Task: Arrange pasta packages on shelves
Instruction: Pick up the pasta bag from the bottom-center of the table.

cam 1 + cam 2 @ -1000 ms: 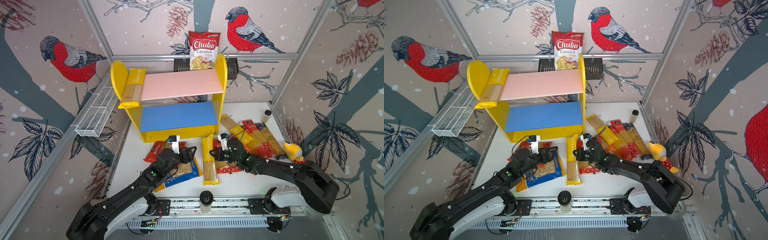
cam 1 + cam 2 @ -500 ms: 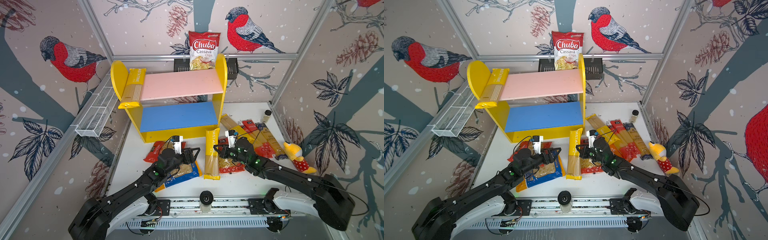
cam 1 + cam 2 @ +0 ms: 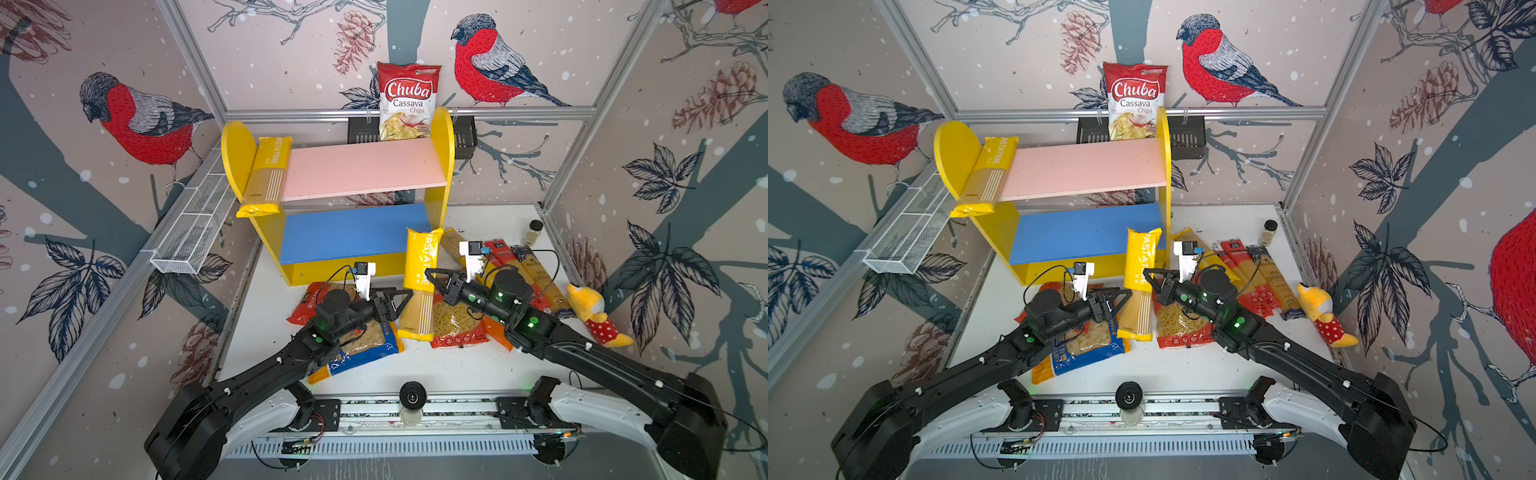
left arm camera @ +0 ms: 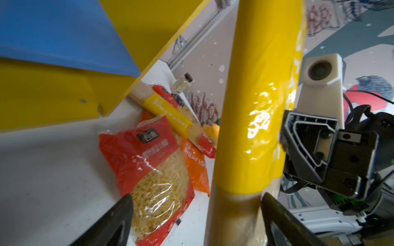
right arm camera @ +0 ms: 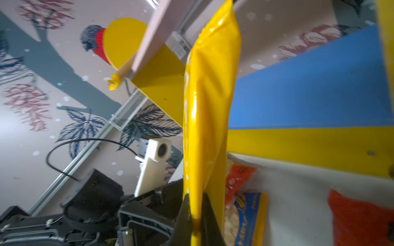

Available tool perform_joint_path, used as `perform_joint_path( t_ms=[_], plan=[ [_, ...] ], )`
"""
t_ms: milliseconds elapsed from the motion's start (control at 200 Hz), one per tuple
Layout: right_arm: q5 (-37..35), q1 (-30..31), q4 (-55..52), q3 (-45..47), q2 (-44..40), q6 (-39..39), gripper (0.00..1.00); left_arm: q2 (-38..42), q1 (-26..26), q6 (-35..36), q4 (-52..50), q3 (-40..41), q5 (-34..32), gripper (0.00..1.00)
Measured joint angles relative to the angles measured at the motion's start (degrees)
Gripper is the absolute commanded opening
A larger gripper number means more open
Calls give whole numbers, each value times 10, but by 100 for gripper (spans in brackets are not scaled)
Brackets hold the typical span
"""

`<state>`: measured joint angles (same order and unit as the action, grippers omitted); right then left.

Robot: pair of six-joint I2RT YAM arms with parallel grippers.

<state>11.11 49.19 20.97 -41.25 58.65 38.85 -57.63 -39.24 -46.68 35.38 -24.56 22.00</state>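
- My right gripper (image 5: 197,215) was clamped on the side edge of a yellow spaghetti pack (image 3: 419,282). It held the pack nearly upright, just in front of the shelves (image 3: 443,166).
- The pack's top end stood before the blue lower board (image 3: 349,232), and its lower end hung in the air above the bags on the surface (image 3: 415,365).
- My left gripper (image 4: 196,196) was spread wide, with a finger on each side of the pack's clear lower part. From the wrist view I could not tell whether either finger touched it.
- A second yellow pack (image 3: 266,178) lay at the left end of the pink upper board (image 3: 365,170), overhanging its front edge.
- A red bag of short pasta (image 3: 455,324) lay just beside the held pack, and a blue-yellow bag (image 3: 365,347) lay under my left arm.
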Motion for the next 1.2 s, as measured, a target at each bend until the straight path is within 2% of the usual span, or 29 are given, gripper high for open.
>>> perform_joint_path(
  t_ms=[150,315,410,590,775,881,1021,1111,1201],
  plan=[
    [15,14,9,-46,22,-15,0,3,0,3,12,-31,33,79],
    [28,14,26,-71,41,-15,0,21,1,7,10,-46,35,67],
    [29,15,31,-86,52,-15,2,24,1,6,7,-68,37,50],
    [9,13,57,-103,65,-14,23,9,4,-1,-19,-118,47,36],
    [8,2,72,-92,59,-13,36,8,17,-14,-69,-152,61,21],
    [9,-15,74,-70,45,-6,50,8,31,-16,-93,-171,63,15],
    [43,-47,71,-54,32,5,76,3,64,-29,-114,-205,93,13],
    [95,-69,59,-54,32,5,83,-7,99,-42,-127,-235,122,13],
    [148,-68,33,-54,33,0,85,-28,136,-46,-141,-280,146,14]
  ],
)
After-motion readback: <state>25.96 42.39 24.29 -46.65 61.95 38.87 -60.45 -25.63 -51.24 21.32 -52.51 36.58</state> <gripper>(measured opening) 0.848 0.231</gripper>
